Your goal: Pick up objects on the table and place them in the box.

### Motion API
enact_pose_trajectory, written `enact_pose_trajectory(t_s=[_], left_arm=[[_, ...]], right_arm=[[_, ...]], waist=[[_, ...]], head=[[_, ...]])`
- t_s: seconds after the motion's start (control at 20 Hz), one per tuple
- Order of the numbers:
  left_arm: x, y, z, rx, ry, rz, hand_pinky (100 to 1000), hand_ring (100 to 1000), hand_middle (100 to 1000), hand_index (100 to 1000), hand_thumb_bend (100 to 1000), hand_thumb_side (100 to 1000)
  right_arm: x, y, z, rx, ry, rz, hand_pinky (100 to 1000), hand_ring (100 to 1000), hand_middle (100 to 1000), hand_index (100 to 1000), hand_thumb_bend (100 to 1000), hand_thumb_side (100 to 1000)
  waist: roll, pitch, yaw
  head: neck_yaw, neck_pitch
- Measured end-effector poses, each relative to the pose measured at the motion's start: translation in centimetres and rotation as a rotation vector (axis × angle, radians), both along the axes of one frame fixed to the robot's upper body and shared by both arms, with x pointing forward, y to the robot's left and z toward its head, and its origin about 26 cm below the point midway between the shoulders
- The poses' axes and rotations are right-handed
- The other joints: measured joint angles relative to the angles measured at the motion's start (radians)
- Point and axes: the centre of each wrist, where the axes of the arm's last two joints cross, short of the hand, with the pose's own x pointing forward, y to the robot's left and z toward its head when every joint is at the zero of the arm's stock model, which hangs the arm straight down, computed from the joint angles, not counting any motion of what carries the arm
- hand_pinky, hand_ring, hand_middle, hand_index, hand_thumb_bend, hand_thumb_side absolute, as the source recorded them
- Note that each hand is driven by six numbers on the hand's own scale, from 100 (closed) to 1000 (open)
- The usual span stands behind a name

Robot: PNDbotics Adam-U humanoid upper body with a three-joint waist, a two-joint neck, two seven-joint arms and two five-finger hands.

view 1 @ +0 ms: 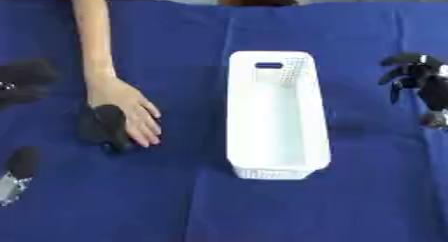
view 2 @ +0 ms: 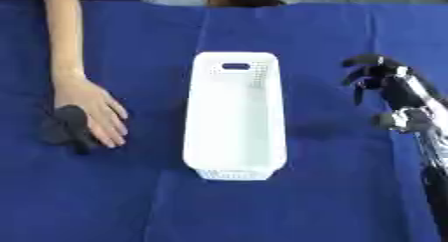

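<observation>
One box (view 1: 276, 111), one dark object (view 1: 101, 126), seemingly.

Right hand (view 2: 372, 73) raised at the far right, fingers curled downward and apart from one another, holding nothing. Behind it, the right forearm (view 2: 418, 117), black with silver joints, running toward the near right edge. Left hand (view 1: 24, 81) at the left edge, seen only in part as a dark mass, finger state not readable. Lower down at the near left edge, the silver and black thumb of the left hand (view 1: 16, 175), angled up and ending in a dark rounded tip. Both hands well apart, one at each side.
</observation>
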Motion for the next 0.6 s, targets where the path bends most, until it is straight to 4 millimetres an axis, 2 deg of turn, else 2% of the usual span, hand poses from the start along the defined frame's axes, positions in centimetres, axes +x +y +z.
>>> enact_pose_trajectory(t_s=[0.6], left_arm=[[-0.01,-0.55,-0.66,0.035,-0.002,0.031,868,858,943,914,100,528]], right_arm=[[0.0,0.0,0.0,-0.001,0.001,0.001,346,628,748,811,1000,541]], waist=[[0.005,0.0,-0.006]], head=[[0.0,0.0]])
